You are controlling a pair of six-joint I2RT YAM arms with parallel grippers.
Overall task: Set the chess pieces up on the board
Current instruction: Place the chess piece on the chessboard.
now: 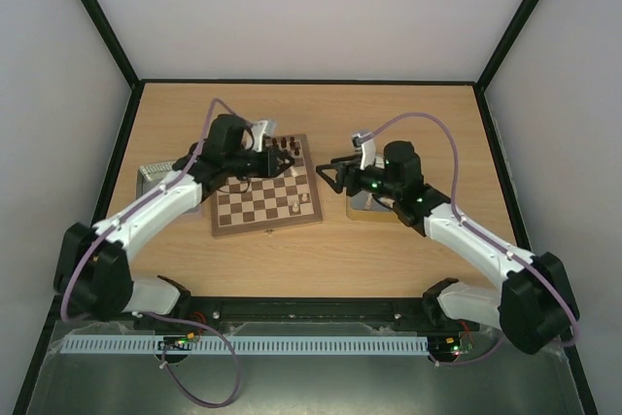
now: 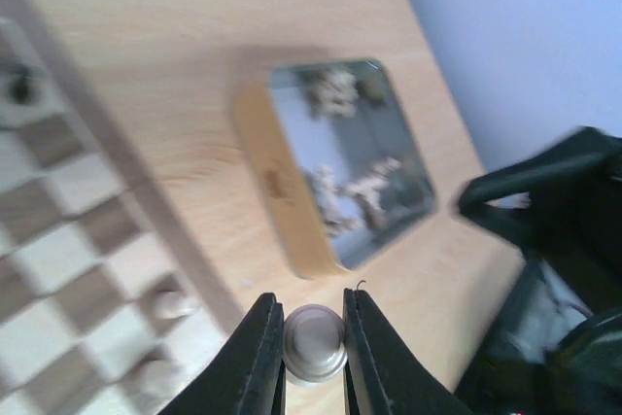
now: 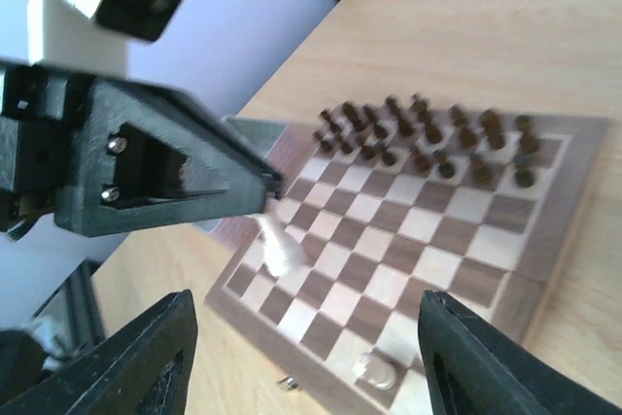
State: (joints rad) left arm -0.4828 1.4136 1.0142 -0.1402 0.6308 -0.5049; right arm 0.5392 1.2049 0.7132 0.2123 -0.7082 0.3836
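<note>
Left pincer (image 2: 311, 318) clenches one pale chess piece (image 2: 313, 347) by the board (image 2: 58, 230), right pincer (image 3: 306, 357) hangs released; dark ranks (image 3: 428, 138) stand, two pale pieces (image 2: 173, 303) are placed, most lie in the tin (image 2: 277, 191).

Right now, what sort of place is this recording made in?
Most likely a lab robot test cell: a wooden table boxed in by plain white walls on a black frame, a left arm and right arm bolted at its near edge, and a chessboard laid out as a practice prop.
</note>
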